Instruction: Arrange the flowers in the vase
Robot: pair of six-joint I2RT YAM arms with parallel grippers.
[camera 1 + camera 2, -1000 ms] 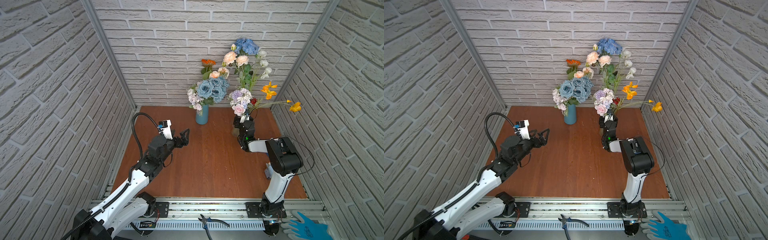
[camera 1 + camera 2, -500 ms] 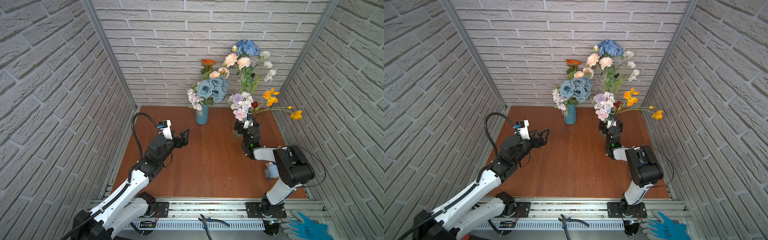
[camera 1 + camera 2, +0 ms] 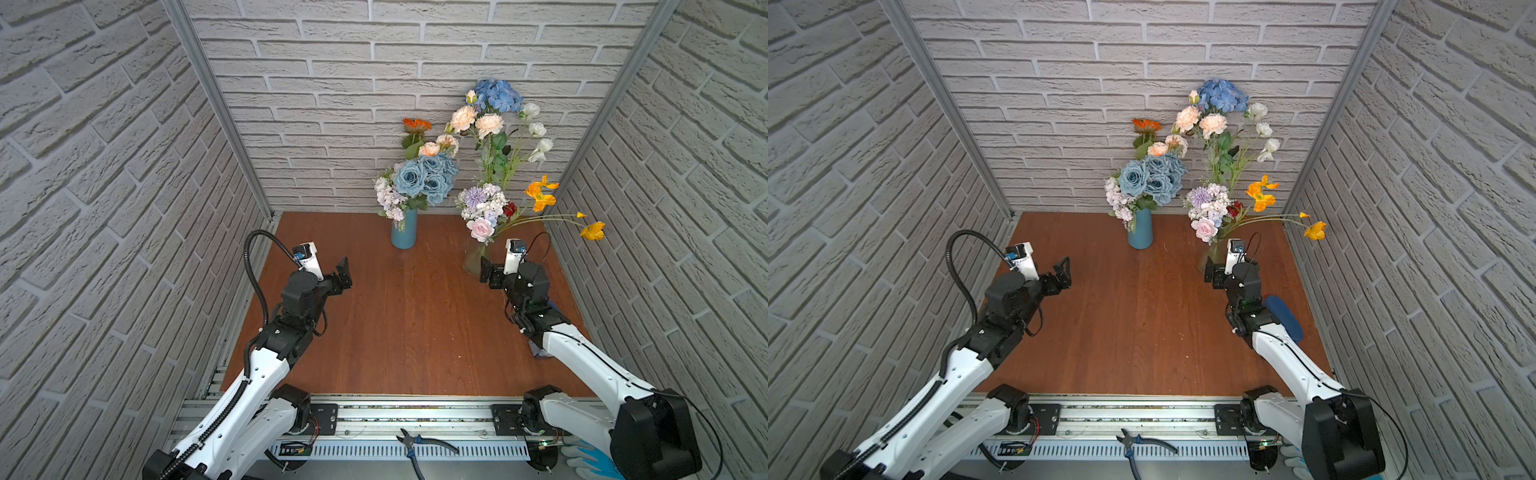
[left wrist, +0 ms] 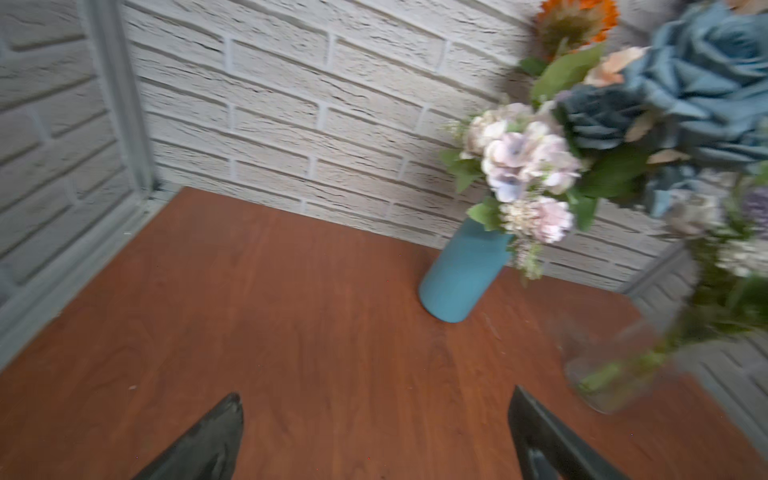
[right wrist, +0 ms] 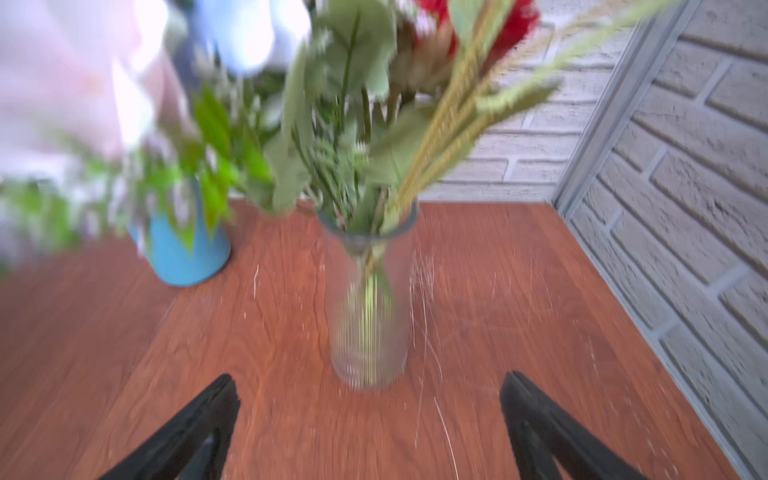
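Both my pincers are spread wide and hold nothing. My right pincer [image 3: 488,272] hangs well above the right side of the tabletop [image 3: 415,332]. The glass vase [image 3: 473,259] stands just in front of it, straight ahead between its two tips, close but not touching. The vase stands up tall and the flowers [image 3: 484,208] in it go up from its mouth. The orange poppies [image 3: 592,230] lean far out toward the right edge on long thin stems. The blue vase [image 3: 404,232] stands by the middle of the far edge with blue roses [image 3: 424,178] in it. My left pincer [image 3: 343,276] hangs over the left side, well away from both vases. So my right arm is the near one for the glass vase. I see no flower lying loose, so I think the job is about done. A dark blue thing [image 3: 1283,318] lies under my right arm by the right edge. I cannot tell what it is.
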